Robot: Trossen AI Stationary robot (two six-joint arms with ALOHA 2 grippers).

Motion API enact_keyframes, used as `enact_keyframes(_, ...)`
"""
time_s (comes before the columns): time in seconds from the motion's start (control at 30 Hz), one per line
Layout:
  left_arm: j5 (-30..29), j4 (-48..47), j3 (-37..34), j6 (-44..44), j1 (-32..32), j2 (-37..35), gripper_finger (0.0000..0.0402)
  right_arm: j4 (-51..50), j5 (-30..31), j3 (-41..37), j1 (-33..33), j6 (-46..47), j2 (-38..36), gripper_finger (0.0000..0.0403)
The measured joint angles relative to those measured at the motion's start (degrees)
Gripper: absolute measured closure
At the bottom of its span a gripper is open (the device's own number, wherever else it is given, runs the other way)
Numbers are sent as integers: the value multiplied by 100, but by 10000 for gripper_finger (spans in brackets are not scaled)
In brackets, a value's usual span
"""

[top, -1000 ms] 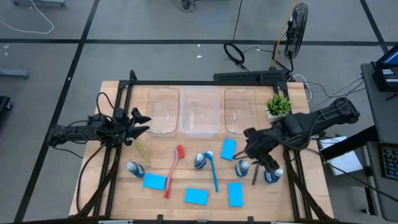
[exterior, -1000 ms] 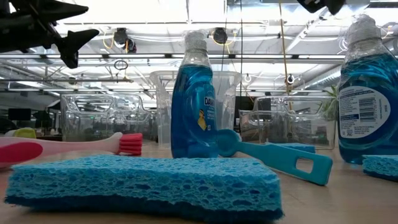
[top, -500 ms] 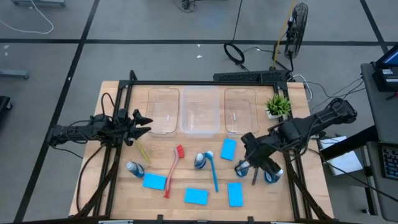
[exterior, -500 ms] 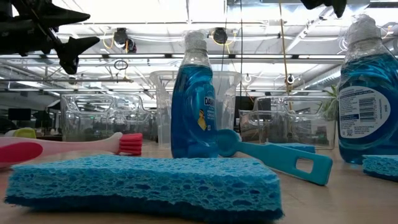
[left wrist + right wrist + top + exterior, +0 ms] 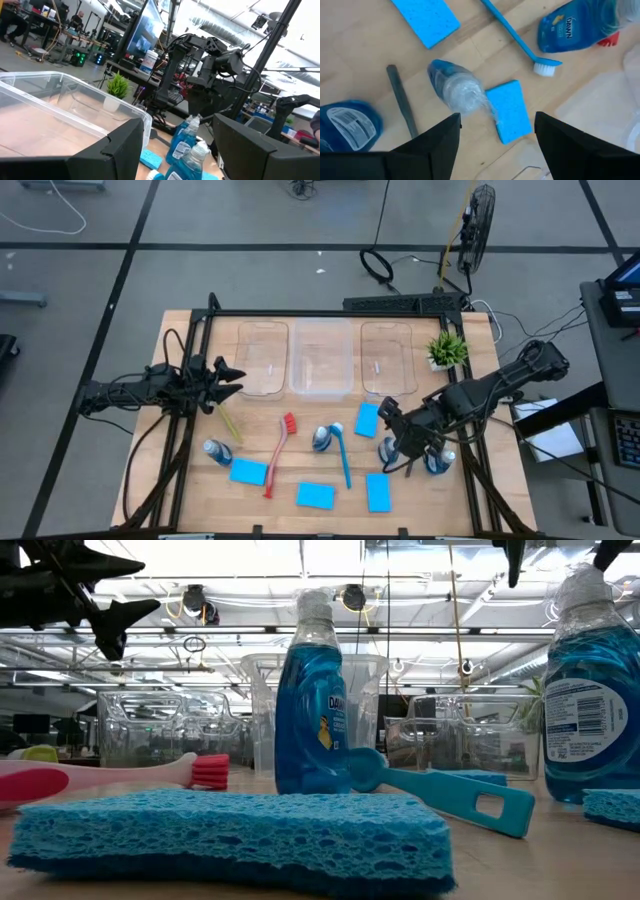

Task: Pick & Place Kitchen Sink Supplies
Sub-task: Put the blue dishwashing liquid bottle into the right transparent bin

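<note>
Four blue bottles stand upright on the table, one of them under my right gripper (image 5: 390,448) (image 5: 455,90) and another beside it (image 5: 437,462). Flat blue sponges lie around them, such as the one beside the bottle (image 5: 367,419) (image 5: 510,110). The red brush (image 5: 280,450), blue brush (image 5: 342,458), yellow-green brush (image 5: 230,423) and grey brush (image 5: 410,465) lie flat. My right gripper (image 5: 397,432) (image 5: 497,120) (image 5: 560,552) hangs open just above the bottle's cap without touching it. My left gripper (image 5: 225,378) (image 5: 177,130) waits open in the air by the left bin.
Three clear bins (image 5: 264,358) (image 5: 321,358) (image 5: 385,358) stand in a row at the far side, with a small potted plant (image 5: 447,348) to their right. The grey brush and the second bottle lie close to my right gripper, on its right.
My right gripper has turned while staying in about the same place above the bottle. In the low view its two fingers now show apart over the cap. The bottles, sponges and brushes have stayed where they were.
</note>
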Motion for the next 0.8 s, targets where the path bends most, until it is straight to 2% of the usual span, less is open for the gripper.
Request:
enact_keyframes(0.1,1,0,0,-106,-2,0,160,-2,-75,-2,4,133,2,160)
enact_keyframes(0.27,1,0,0,-106,0,0,160,-2,-863,-2,4,876,2,160)
enact_keyframes(0.67,0,0,0,-103,0,0,160,302,-933,-3,4,2033,0,161)
enact_keyframes(0.8,-1,2,0,-103,-1,0,160,564,-1193,-175,-1,2281,-4,161)
